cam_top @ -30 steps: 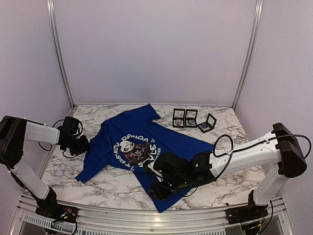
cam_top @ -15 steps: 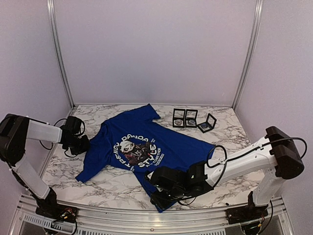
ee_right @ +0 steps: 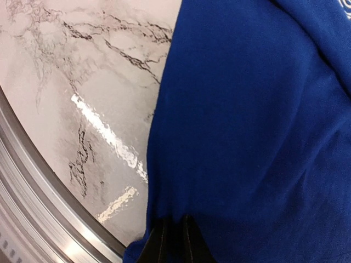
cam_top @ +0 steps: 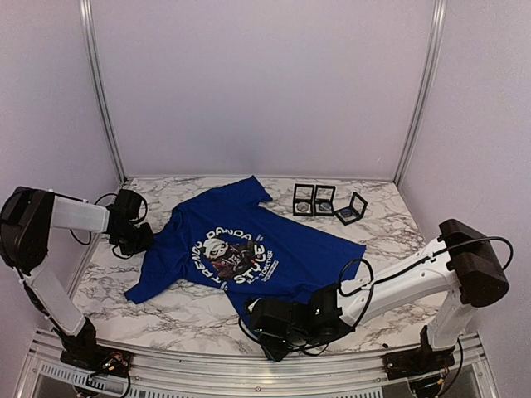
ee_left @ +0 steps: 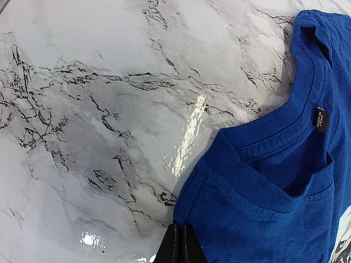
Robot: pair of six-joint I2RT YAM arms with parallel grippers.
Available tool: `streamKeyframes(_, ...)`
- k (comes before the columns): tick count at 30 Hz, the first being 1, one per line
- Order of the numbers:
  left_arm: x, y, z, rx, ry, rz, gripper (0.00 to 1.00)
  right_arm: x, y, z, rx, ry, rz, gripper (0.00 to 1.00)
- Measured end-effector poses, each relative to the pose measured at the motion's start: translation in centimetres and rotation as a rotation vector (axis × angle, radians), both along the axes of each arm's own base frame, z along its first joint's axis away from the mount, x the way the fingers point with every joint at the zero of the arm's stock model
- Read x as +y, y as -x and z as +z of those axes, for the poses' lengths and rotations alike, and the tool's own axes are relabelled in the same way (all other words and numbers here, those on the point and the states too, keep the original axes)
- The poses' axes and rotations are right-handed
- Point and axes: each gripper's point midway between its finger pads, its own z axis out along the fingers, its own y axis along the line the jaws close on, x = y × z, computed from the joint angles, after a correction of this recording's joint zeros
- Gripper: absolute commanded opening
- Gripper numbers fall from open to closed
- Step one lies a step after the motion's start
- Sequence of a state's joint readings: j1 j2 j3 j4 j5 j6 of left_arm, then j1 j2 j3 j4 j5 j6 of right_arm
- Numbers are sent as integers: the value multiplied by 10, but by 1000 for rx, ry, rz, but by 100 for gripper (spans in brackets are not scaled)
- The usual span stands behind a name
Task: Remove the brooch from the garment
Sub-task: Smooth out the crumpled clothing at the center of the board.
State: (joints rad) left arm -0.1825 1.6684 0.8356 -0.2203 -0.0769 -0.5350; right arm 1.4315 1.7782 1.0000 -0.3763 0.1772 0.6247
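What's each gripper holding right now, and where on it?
Both hold the T-shirt: left gripper pinches the shoulder edge beside the collar; right gripper pinches the bottom hem.

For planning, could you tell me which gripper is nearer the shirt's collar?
Left: the left gripper pinches the shirt beside the collar; the right gripper grips the hem corner, at the opposite end.

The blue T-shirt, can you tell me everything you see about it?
The T-shirt is bright blue, soft-looking cloth with short sleeves, a panda picture ringed by white letters, and a small black label inside the collar. It lies front up, a bit rumpled, on the marble table. The left tool pinches it beside the collar; the right tool pinches its bottom edge.
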Motion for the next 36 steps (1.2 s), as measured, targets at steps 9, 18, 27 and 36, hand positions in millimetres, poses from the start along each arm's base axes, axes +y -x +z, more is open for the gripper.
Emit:
streamKeyframes(9,7,-25,10,-5,-52,-1,0,-6,6,10,17,2,40,0)
streamKeyframes(18,27,-44,29,-19,-106,6,0,-12,33,71,90,-163,174,0)
streamKeyframes(27,35,-46,24,24,-134,-11,0,-54,68,29,226,-80,250,0)
streamKeyframes(36,34,-51,28,28,-136,-16,52,-43,72,30,245,-94,267,29)
